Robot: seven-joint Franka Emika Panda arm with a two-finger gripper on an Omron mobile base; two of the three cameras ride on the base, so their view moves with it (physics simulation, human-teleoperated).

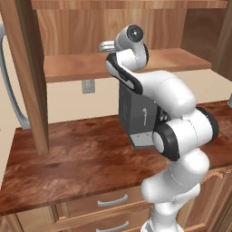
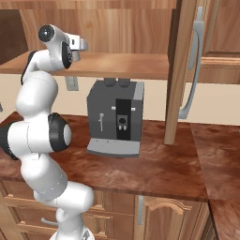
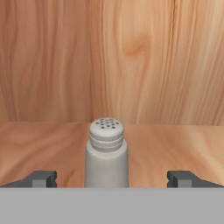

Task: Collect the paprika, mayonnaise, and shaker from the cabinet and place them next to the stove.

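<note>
Fingers (image 3: 112, 178) of mine are spread wide, with the shaker (image 3: 106, 153) upright between them on the cabinet (image 3: 175, 144) shelf. I should advance straight, then squeeze its body low.

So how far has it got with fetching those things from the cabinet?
Nothing looks finished that I can see: no bottle or jar stands on the counter by the coffee machine. Right now the open tool is reaching into the cabinet, its tips either side of the upright shaker, not yet closed. Gripping and carrying it remains.
</note>
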